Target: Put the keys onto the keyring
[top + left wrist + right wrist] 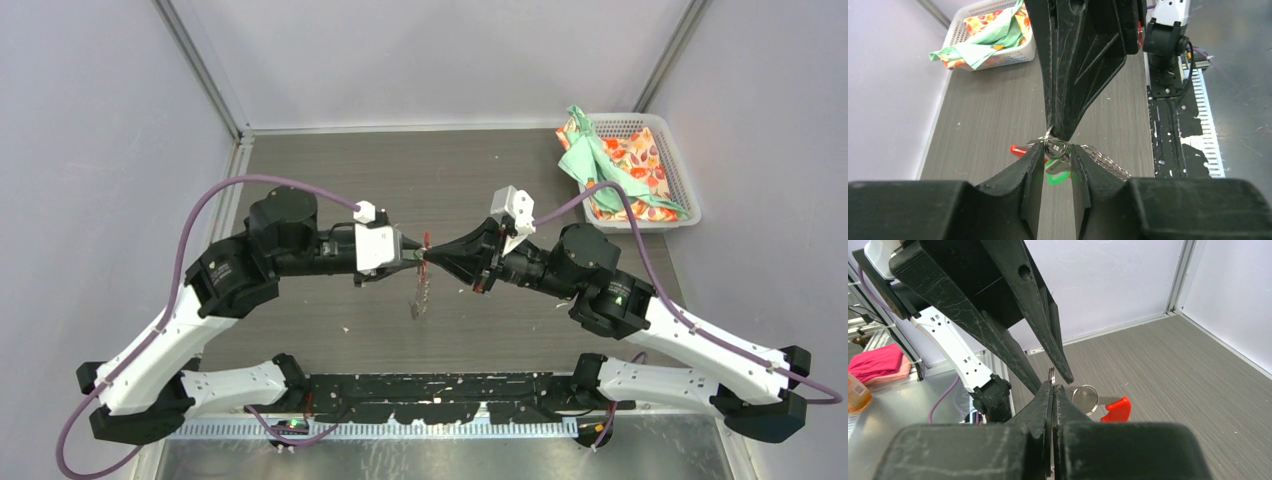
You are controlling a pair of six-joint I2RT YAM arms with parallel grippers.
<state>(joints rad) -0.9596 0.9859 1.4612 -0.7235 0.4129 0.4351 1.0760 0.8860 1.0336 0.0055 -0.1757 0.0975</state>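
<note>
One green-tagged key (1058, 165) sits between the part-open left pincer (1056, 152), grip unclear; right pincer (1052, 389) clamps keyring (1108, 164).

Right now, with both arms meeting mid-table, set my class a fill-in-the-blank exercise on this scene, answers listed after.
1. The white plastic mesh basket of patterned cloth stands at the far ____ corner of the grey table.
2. The right gripper is ____ on a ring of the grey chain-like metal keyring.
3. The small silver key between the fingers of the left gripper carries a bright ____ tag.
4. The keyring's elongated plastic tab is ____.
Missing words: right, shut, green, red.
</note>
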